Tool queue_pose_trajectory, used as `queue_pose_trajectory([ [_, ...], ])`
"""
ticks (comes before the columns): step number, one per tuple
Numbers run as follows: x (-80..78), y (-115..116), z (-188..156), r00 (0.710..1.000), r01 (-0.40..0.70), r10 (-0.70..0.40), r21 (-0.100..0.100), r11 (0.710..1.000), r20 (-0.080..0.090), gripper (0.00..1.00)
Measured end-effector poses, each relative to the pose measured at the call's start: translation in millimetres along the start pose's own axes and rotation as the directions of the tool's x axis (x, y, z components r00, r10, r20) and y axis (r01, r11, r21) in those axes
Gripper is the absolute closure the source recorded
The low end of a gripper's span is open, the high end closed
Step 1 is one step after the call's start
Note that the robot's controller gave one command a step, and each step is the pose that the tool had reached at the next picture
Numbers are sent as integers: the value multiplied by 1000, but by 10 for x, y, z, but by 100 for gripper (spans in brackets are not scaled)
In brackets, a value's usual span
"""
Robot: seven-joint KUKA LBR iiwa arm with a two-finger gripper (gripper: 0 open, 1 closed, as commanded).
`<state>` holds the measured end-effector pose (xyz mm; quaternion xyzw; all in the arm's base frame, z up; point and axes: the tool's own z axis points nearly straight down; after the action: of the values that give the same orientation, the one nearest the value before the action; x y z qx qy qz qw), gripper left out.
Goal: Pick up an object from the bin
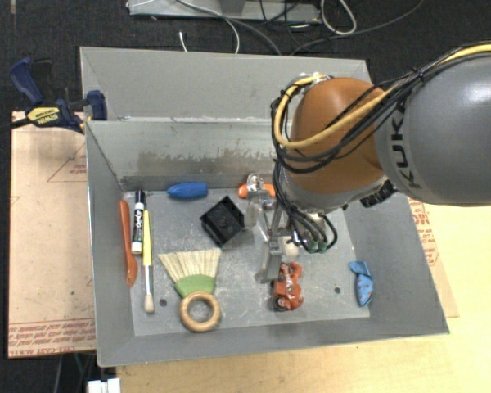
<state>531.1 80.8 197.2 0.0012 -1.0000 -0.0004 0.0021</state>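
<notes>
Dark letters "KU" stand on the grey arm (446,129), set sideways near where it meets the orange cover (335,137); only these two can be made out, probably the start of the maker's name. In the bin (229,341), the marker (137,219) by the left wall bears dark print on its white barrel, too small to read.

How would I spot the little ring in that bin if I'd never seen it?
In the grey bin, go to the view's lower left, where a pale fan-shaped brush with a green base lies. Right below that base is the ring: light wood, round with a hole, unlike the long pens to its left.
</notes>
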Motion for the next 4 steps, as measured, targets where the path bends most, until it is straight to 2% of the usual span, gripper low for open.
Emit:
queue_pose_trajectory([
  [1, -13, -3, -20, 1000, -2, 2, 0, 1000, 5, 0],
  [2, 71, 353, 878, 1000, -5, 5, -2, 1000, 9, 0],
  [3, 79, 562, 837, 990, -137, 137, -3, 991, 12, 0],
  [4, 271, 921, 997, 988, -157, 157, -2, 988, -3, 0],
])
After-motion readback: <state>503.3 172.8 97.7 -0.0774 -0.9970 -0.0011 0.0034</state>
